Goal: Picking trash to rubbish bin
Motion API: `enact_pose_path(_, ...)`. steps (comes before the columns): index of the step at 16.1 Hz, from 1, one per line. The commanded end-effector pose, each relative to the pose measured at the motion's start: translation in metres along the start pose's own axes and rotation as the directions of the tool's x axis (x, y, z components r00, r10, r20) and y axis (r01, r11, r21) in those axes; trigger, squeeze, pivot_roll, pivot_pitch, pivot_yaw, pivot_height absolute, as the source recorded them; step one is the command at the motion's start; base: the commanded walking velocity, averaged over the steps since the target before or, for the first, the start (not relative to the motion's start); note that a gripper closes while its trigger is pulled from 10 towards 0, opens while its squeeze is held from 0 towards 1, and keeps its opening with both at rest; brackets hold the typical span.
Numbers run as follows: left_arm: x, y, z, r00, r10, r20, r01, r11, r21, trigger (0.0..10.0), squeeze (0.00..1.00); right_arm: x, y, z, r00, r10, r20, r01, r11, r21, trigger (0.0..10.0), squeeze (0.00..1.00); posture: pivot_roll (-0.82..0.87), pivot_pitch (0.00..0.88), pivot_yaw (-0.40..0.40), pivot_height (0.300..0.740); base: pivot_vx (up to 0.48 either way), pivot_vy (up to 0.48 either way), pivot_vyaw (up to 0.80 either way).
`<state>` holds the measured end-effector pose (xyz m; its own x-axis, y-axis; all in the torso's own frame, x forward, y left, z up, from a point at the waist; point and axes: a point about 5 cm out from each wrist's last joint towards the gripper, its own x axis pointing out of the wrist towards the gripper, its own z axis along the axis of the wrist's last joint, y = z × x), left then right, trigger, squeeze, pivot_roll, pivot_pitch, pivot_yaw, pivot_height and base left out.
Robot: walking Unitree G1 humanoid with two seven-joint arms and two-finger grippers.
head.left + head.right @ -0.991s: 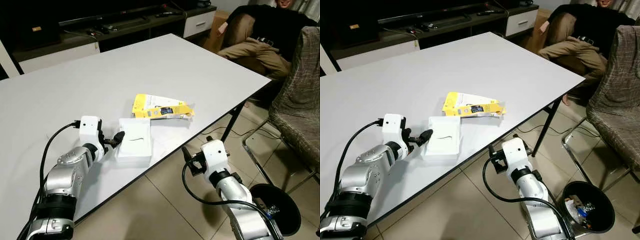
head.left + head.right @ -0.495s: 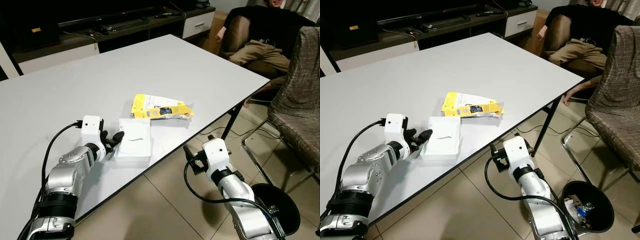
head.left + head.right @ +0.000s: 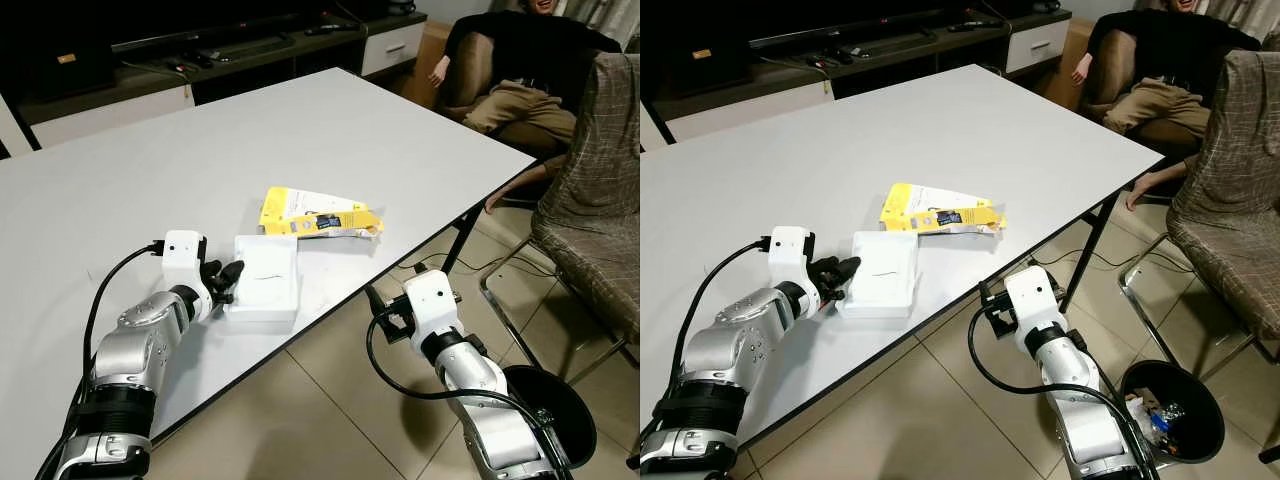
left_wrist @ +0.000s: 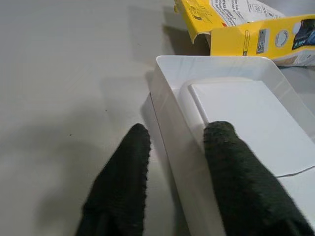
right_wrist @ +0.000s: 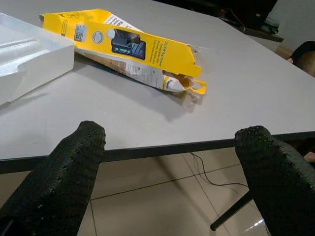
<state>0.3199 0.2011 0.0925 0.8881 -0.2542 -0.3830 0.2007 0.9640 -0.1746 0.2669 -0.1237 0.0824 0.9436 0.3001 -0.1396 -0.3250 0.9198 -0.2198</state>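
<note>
Left wrist view looks along the left hand [image 4: 172, 162], whose two black fingers [image 4: 123, 182] straddle the near wall of a shallow white tray [image 4: 246, 113]: one finger lies outside the wall on the grey bench [image 4: 64, 88], the other inside on the tray's raised floor. The fingers stand a little apart, close on either side of the wall, and whether they press it cannot be told. Just past the tray's far corner lies a flattened yellow carton [image 4: 256, 29], printed with small labels.

From the head, the left hand [image 3: 228, 277] sits at the tray's [image 3: 266, 276] left edge, near the front edge of the white bench [image 3: 300, 130]. The yellow carton [image 3: 320, 213] lies just beyond the tray toward the right, its near corner touching or overlapping the tray's far corner.

The right hand [image 3: 377, 312] is held just off the bench edge over the tiled floor [image 3: 300, 410], holding nothing. In the right wrist view its fingers [image 5: 64, 167] are spread wide, with the bench edge and the carton [image 5: 123, 49] between them in the distance.

A black rubbish bin [image 3: 1170, 410] stands on the floor at the robot's right, with some scraps inside. Beyond the bench a person [image 3: 520, 60] sits in a chair, and a patterned chair [image 3: 600, 200] stands nearer.
</note>
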Motion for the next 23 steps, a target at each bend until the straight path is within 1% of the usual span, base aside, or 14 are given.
enact_pose_path(1,-0.002,0.006,-0.022,0.995,0.033,-0.099,-0.036,0.999,-0.027,0.0,0.00,0.001,-0.001,-0.002,1.000,0.008,-0.015,-0.008,1.000,0.000,10.0,0.00,0.00,0.000,-0.043,0.740,0.000,0.000,0.00)
enact_pose_path(5,-0.006,0.012,-0.011,0.998,0.065,-0.009,-0.066,0.994,-0.088,0.0,0.00,0.001,0.001,-0.004,1.000,0.006,-0.019,-0.006,1.000,0.010,10.0,0.00,0.02,0.000,-0.042,0.740,0.000,0.000,0.00)
enact_pose_path(6,-0.009,0.015,-0.005,0.997,0.070,0.042,-0.064,0.990,-0.128,0.0,0.00,0.000,0.002,-0.004,1.000,0.004,-0.019,-0.004,1.000,0.018,10.0,0.00,0.02,0.000,-0.041,0.740,0.000,0.000,0.00)
enact_pose_path(7,-0.014,0.018,0.007,0.988,0.070,0.139,-0.042,0.981,-0.191,0.0,0.00,0.000,0.002,-0.004,1.000,0.001,-0.016,-0.001,1.000,0.024,10.0,0.00,0.02,0.000,-0.040,0.740,0.000,0.000,0.00)
enact_pose_path(8,-0.018,0.020,0.017,0.972,0.063,0.227,-0.007,0.970,-0.241,0.0,0.00,0.000,0.002,-0.004,1.000,-0.005,-0.014,0.006,1.000,0.031,10.0,0.00,0.02,0.000,-0.040,0.740,0.000,0.000,0.00)
enact_pose_path(9,-0.024,0.019,0.032,0.940,0.041,0.338,0.066,0.952,-0.298,0.0,0.00,0.000,0.001,-0.004,1.000,-0.009,-0.012,0.009,0.999,0.032,10.0,0.00,0.03,0.000,-0.041,0.740,0.000,0.000,0.00)
enact_pose_path(10,-0.026,0.019,0.037,0.925,0.038,0.377,0.089,0.946,-0.313,0.0,0.00,0.000,0.001,-0.004,1.000,-0.009,-0.011,0.010,0.999,0.033,10.0,0.00,0.03,0.000,-0.040,0.740,0.000,0.000,0.00)
enact_pose_path(12,-0.039,0.009,0.060,0.847,-0.017,0.531,0.222,0.919,-0.326,0.0,0.00,0.002,0.000,-0.003,1.000,-0.019,-0.004,0.019,0.999,0.038,10.0,0.00,0.03,0.000,-0.038,0.740,0.000,0.000,0.00)
enact_pose_path(14,-0.042,0.006,0.062,0.835,-0.044,0.549,0.249,0.919,-0.305,0.0,0.00,0.003,0.000,-0.001,1.000,-0.022,0.004,0.022,0.999,0.041,10.0,0.00,0.04,0.000,-0.040,0.740,0.000,0.000,0.00)
enact_pose_path(16,-0.046,0.003,0.065,0.829,-0.004,0.559,0.200,0.936,-0.289,0.0,0.00,0.009,-0.001,0.009,0.998,-0.025,0.057,0.021,0.997,0.072,10.0,0.00,0.05,0.000,-0.050,0.740,0.000,0.000,0.00)
enact_pose_path(18,-0.048,0.003,0.061,0.846,0.014,0.533,0.142,0.957,-0.252,0.0,0.00,0.015,-0.004,0.015,0.996,-0.032,0.080,0.026,0.997,0.077,10.0,0.00,0.06,0.000,-0.059,0.740,0.000,0.000,0.00)
enact_pose_path(20,-0.050,0.004,0.050,0.887,0.036,0.461,0.043,0.986,-0.160,0.0,0.00,0.018,-0.005,0.018,0.995,-0.032,0.095,0.024,0.996,0.081,10.0,0.00,0.08,0.000,-0.066,0.740,0.000,0.000,0.00)
enact_pose_path(21,-0.050,0.005,0.050,0.886,0.060,0.460,-0.003,0.992,-0.125,0.0,0.00,0.019,-0.004,0.018,0.995,-0.028,0.099,0.020,0.997,0.079,10.0,0.00,0.08,0.000,-0.066,0.740,0.000,0.000,0.00)
enact_pose_path(23,-0.045,-0.001,0.056,0.894,0.037,0.446,-0.004,0.997,-0.076,0.0,0.00,0.018,-0.001,0.017,0.995,-0.024,0.100,0.017,0.997,0.077,10.0,0.00,0.08,0.000,-0.058,0.740,0.000,0.000,0.00)
